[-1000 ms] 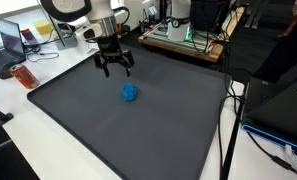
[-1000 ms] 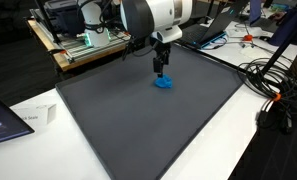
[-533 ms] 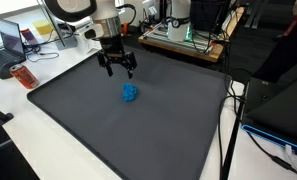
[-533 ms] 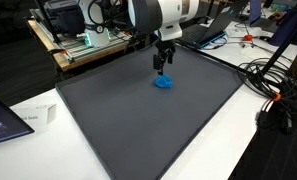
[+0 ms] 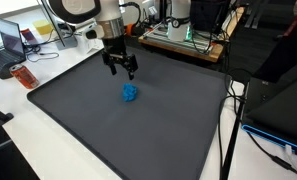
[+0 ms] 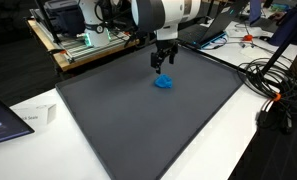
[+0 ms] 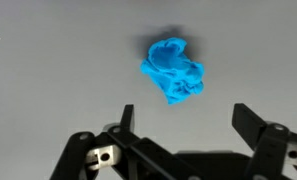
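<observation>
One crumpled blue wad (image 5: 131, 92) on dark mat (image 5: 98, 135), beneath raised pincer (image 5: 122, 70) (jaws apart, empty), not touching

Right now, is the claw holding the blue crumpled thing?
No, in the wrist view the open claw is empty, and the blue crumpled thing lies on the grey mat, apart from it.

The crumpled cloth (image 5: 131, 93) lay near the middle of the mat (image 5: 88, 130) on the surface (image 5: 18, 140), the claw (image 5: 122, 70) above it, apart.
</observation>
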Controlling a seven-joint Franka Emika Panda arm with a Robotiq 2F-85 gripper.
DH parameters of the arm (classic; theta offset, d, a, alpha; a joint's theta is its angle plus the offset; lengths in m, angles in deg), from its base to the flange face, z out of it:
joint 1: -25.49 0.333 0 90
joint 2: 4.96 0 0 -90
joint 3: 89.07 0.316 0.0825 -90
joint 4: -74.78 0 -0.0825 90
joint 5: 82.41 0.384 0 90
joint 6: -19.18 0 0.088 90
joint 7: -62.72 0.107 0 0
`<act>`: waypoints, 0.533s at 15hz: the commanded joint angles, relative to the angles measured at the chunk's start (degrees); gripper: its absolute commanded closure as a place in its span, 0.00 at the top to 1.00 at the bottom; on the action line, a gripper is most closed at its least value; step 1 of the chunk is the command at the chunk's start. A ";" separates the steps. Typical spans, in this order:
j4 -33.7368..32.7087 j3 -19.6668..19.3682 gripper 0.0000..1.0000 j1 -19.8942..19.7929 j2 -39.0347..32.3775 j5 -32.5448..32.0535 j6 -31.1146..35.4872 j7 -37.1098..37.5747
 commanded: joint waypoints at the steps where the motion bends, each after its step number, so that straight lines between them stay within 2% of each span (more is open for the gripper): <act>1: 6.68 -10.48 1.00 7.06 -0.33 5.74 1.22 -0.34; 2: 6.39 -9.73 1.00 7.22 -0.31 3.94 1.17 1.74; 4: 9.01 -13.70 1.00 9.87 -0.50 6.15 1.18 0.21; 8: 8.80 -12.82 1.00 10.55 -0.06 4.47 1.17 0.87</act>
